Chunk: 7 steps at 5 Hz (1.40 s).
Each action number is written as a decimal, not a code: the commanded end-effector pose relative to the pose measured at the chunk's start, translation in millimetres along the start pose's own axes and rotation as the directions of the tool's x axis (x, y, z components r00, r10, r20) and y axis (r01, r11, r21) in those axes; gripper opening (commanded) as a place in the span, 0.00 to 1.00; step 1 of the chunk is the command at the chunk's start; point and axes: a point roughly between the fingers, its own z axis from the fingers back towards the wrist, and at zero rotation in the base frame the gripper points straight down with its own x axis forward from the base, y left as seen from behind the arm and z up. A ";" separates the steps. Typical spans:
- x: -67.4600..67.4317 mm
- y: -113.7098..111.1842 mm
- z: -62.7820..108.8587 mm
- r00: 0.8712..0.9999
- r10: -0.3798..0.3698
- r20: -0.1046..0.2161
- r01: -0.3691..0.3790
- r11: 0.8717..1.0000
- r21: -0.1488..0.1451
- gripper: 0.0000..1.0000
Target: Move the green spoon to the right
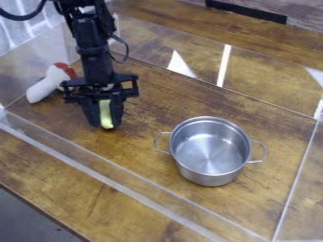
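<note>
wooden table (252, 203); tool (106, 117) clamps green spoon (108, 115), bowl hidden; mushroom (48, 83) partly hidden

Layout on table

Gripper (105, 113) points down at left-centre of the table (151, 203), spoon (108, 115) between its fingers. Mushroom (48, 83) lies on the table to the left and slightly behind, partly hidden by the arm. Pot (212, 149) stands to the right and nearer the front, apart from the gripper.

the claw (105, 114) hides the green spoon's (108, 115) bowl, and the arm covers part of the mushroom (51, 81).
</note>
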 end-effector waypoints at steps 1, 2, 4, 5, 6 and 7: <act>6.6 5.7 15.0 0.999 -0.024 0.035 0.025 1.000 -0.016 0.00; 3.7 7.0 15.4 0.998 -0.060 0.024 0.061 0.998 -0.014 0.00; -3.3 -3.8 17.9 0.998 -0.057 0.009 0.058 0.998 -0.027 0.00; -5.7 -9.9 11.9 0.998 -0.066 0.001 0.066 0.997 -0.032 0.00; -7.6 -16.0 6.2 0.997 -0.076 -0.008 0.076 0.996 -0.036 0.00; -4.4 -19.5 17.7 0.989 -0.149 0.002 0.149 0.989 -0.013 0.00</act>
